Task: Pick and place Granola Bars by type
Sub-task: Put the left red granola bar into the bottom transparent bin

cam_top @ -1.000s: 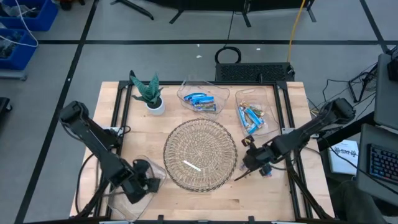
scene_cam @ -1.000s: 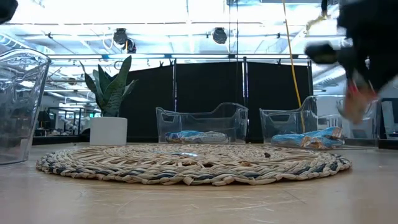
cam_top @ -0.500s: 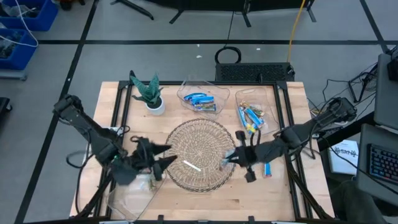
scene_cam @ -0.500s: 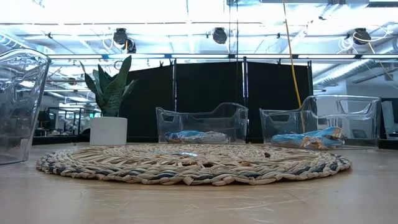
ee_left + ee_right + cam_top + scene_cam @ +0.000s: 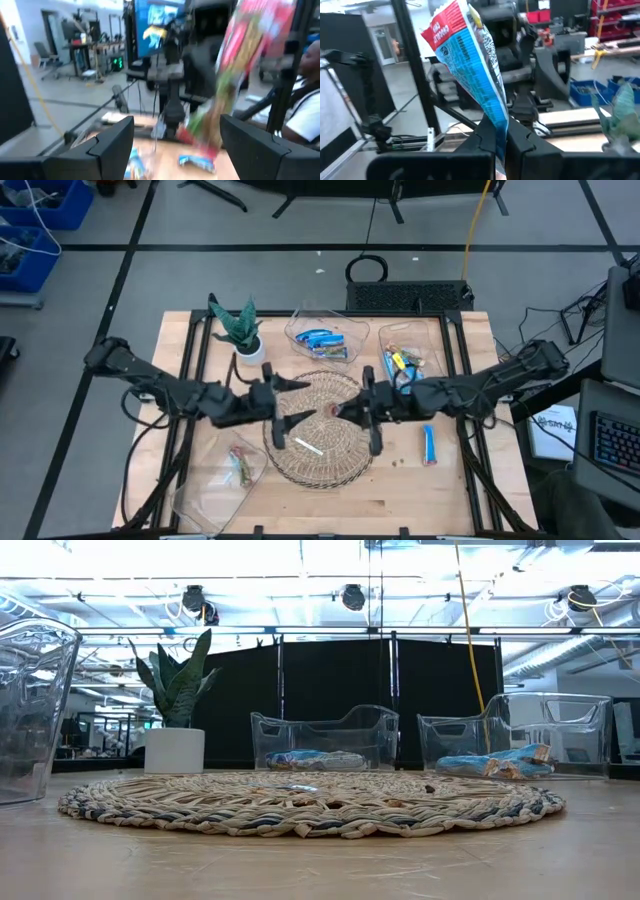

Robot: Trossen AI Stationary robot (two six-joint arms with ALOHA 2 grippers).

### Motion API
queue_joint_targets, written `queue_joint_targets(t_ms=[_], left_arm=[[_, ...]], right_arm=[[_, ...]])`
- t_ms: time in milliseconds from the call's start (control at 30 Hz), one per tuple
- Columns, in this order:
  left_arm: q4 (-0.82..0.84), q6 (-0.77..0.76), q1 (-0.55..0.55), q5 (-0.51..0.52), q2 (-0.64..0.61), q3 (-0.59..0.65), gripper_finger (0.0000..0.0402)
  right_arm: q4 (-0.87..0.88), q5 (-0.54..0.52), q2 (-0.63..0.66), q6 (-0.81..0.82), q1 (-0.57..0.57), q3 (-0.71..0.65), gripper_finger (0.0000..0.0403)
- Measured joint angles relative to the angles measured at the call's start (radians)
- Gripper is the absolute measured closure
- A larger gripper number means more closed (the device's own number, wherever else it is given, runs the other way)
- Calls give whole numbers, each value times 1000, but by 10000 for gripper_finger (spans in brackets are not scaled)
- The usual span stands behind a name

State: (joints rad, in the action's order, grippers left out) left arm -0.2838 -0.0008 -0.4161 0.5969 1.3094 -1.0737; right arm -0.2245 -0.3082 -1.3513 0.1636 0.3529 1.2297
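My right gripper (image 5: 352,410) hovers over the round woven mat (image 5: 322,390), shut on a granola bar (image 5: 470,65) with a red, white and blue wrapper. My left gripper (image 5: 308,400) faces it from the table's left, open and a short gap away. In the left wrist view the bar (image 5: 232,75) shows red and green beyond my open fingers (image 5: 177,120). Another blue bar (image 5: 429,445) lies flat on the table right of the mat. A brownish-green bar (image 5: 238,467) lies in the near-left clear bin. Neither gripper shows in the low view. My right gripper pinches the bar by one end (image 5: 496,125) between its two fingers. The fingers are about level and point toward the table's left. The rest of the bar sticks out past the fingertips, lifted clear above the mat.
Two clear bins at the far edge hold bars: the middle bin (image 5: 322,340) has blue ones, the right bin (image 5: 405,365) mixed ones. A potted plant (image 5: 240,330) stands far left. A thin white stick (image 5: 307,445) lies on the mat. Bare wood lies near the mat's front.
My left gripper has come up out of the near-left bin and travelled right, over the mat's left half. My right gripper has moved from the table's right side leftward over the mat. The two now face each other closely.
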Motion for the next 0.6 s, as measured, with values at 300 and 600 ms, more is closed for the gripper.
queue_joint_targets(t_ms=[300,600], left_arm=[[-60,18,46,-226,0,0,108],[-31,-75,70,-221,0,0,119]], right_arm=[[-19,38,-56,61,-70,0,403],[-154,82,-149,90,-103,0,403]])
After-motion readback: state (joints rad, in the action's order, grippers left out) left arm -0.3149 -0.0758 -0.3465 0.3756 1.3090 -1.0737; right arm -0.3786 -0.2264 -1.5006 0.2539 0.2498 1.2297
